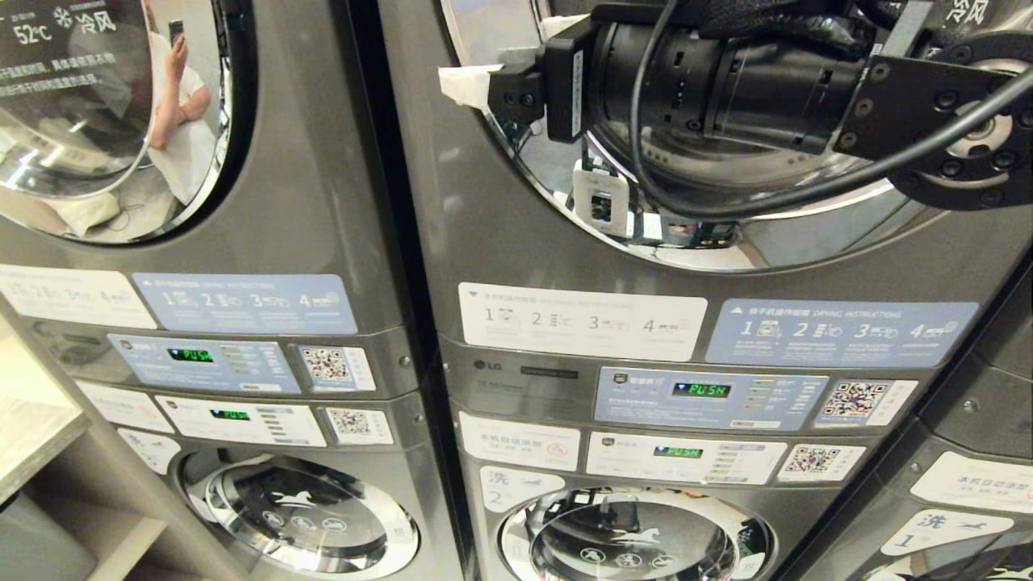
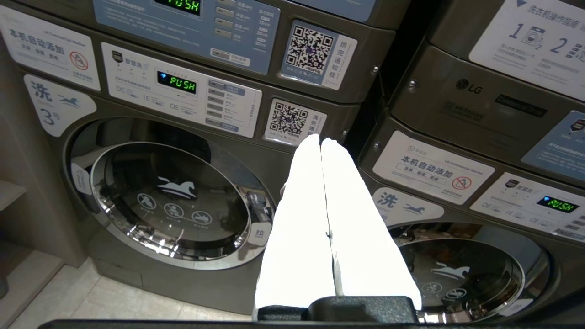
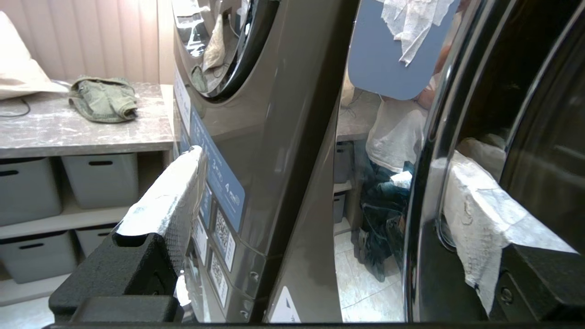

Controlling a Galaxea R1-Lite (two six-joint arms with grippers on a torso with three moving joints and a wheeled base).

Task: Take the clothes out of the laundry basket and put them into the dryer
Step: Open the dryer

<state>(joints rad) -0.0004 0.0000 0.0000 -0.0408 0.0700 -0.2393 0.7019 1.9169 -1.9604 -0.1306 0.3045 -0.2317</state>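
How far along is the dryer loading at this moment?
Nothing visibly loaded yet. The right gripper is open and empty, raised at the upper dryer door; the left gripper is parked low, shut. Neither the basket nor any clothes being carried are in view, so all loading remains.

I see a marble-look counter (image 3: 82,130) left of the stacked machines; using it as landmark. On it: a crumpled olive-green garment (image 3: 104,98) near its machine-side end, and a beige cloth (image 3: 20,64) at the far end, with a thin cable beside it. Below the counter, grey storage bins (image 3: 98,178) on shelves, two rows. A person in a white shirt (image 1: 181,121) shows as a reflection in the left upper door glass, phone raised. Pale tiled floor (image 2: 105,299) below.
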